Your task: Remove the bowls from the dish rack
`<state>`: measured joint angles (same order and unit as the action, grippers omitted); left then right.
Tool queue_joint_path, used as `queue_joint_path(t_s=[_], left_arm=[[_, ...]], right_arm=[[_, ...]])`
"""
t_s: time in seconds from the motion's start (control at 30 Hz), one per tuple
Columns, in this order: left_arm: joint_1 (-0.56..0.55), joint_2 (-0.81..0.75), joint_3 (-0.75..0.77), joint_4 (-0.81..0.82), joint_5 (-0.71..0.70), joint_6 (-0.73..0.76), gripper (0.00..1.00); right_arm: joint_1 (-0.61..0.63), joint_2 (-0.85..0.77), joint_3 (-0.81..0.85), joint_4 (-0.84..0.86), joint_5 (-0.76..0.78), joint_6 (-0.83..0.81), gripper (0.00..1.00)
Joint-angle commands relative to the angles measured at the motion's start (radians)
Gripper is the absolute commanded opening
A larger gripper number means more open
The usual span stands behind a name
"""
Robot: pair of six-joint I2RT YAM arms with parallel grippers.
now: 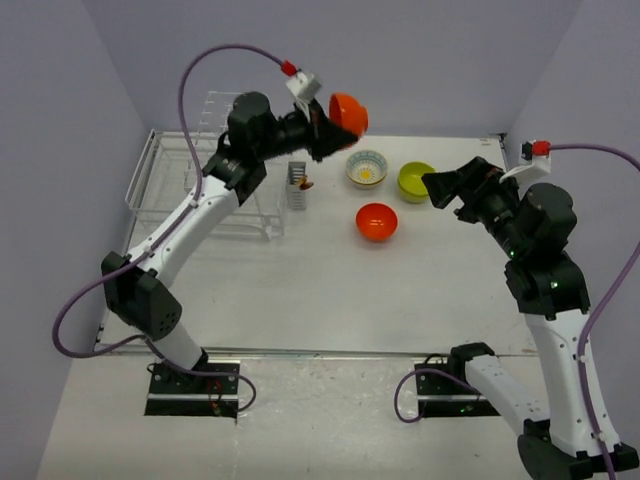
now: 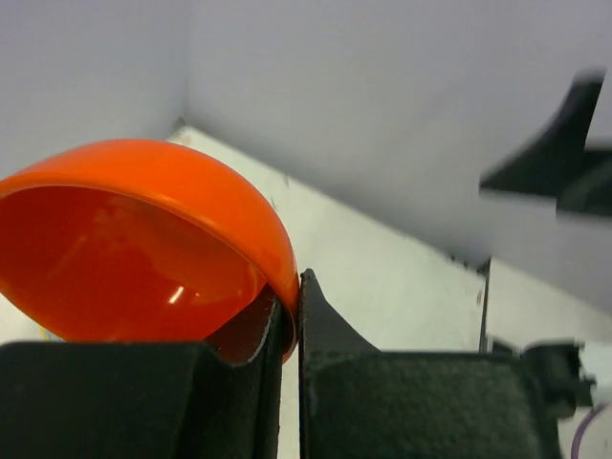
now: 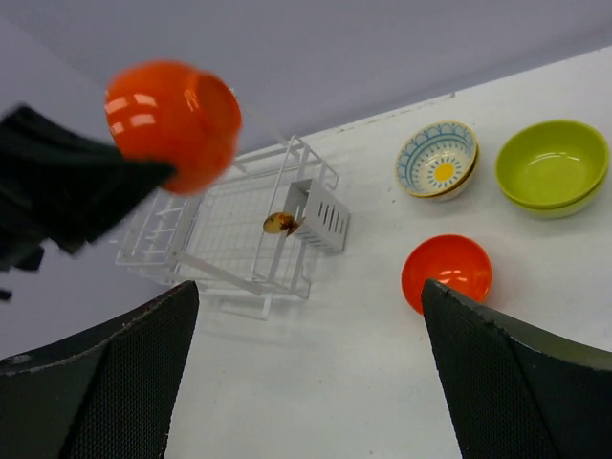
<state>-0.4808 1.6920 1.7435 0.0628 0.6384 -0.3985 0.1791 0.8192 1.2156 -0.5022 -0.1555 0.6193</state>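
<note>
Left hand [image 2: 292,325]: pinching the rim of the orange-red bowl [image 2: 143,239], held in the air beside the dish rack [image 1: 170,185].
Right hand [image 3: 306,296]: spread, holding nothing.
Done: 5 bowls on the worktop [image 1: 300,290]: two stacked flowered bowls [image 1: 367,168], two stacked lime-green bowls [image 1: 416,181], second orange-red bowl [image 1: 377,221].
Remaining: probably setting down the held bowl.
Hidden: rack portion behind the left arm; brown item [image 3: 278,223] at the cutlery holder [image 3: 320,218] is unidentifiable.

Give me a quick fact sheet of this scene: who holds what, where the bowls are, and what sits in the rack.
Left gripper: shut on the rim of the held orange bowl, up in the air
Right gripper: open, empty, beside the lime-green bowls
Bowls on the table: two stacked flower-patterned bowls, two stacked lime-green bowls, orange-red bowl
Dish rack: on the table's left side, no bowls visible in it
Grey cutlery holder: at the rack's right end, a small brown item in it
</note>
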Motion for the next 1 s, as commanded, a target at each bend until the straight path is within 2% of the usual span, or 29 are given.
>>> queue_joint_path(t_s=[0.0, 0.03, 0.1, 0.13, 0.23, 0.27, 0.43, 0.57, 0.67, 0.87, 0.9, 0.97], left_arm=[[-0.11, -0.137, -0.281, -0.191, -0.011, 0.405, 0.0], [-0.16, -0.165, -0.329, -0.211, -0.043, 0.555, 0.0], [-0.282, -0.242, -0.425, -0.224, -0.086, 0.651, 0.0], [-0.309, -0.261, -0.508, -0.219, -0.086, 0.702, 0.0], [-0.358, -0.288, -0.579, -0.222, -0.062, 0.734, 0.0], [-0.378, -0.285, -0.585, -0.23, -0.051, 0.75, 0.0], [-0.413, -0.233, -0.539, -0.307, -0.031, 0.848, 0.0], [-0.426, -0.183, -0.46, -0.408, -0.055, 0.9, 0.0], [-0.435, -0.138, -0.399, -0.486, -0.103, 0.925, 0.0], [-0.459, -0.089, -0.334, -0.554, -0.16, 0.943, 0.0], [-0.461, -0.089, -0.331, -0.557, -0.169, 0.943, 0.0], [-0.463, -0.088, -0.323, -0.563, -0.192, 0.945, 0.0]], right_arm=[[-0.02, 0.089, 0.1, -0.091, 0.066, -0.055, 0.99], [-0.021, 0.103, 0.116, -0.111, 0.071, -0.068, 0.99], [-0.021, 0.132, 0.142, -0.133, 0.117, -0.104, 0.99], [-0.021, 0.165, 0.147, -0.151, 0.126, -0.115, 0.99], [-0.02, 0.266, 0.182, -0.214, 0.071, -0.142, 0.99], [-0.017, 0.294, 0.196, -0.226, 0.004, -0.147, 0.99], [0.06, 0.431, 0.225, -0.321, -0.11, -0.223, 0.99], [0.152, 0.518, 0.24, -0.418, -0.053, -0.288, 0.99], [0.193, 0.528, 0.222, -0.438, -0.018, -0.297, 0.95], [0.237, 0.558, 0.216, -0.452, 0.017, -0.3, 0.75], [0.238, 0.564, 0.217, -0.456, 0.039, -0.3, 0.66], [0.246, 0.578, 0.219, -0.466, 0.062, -0.302, 0.54]])
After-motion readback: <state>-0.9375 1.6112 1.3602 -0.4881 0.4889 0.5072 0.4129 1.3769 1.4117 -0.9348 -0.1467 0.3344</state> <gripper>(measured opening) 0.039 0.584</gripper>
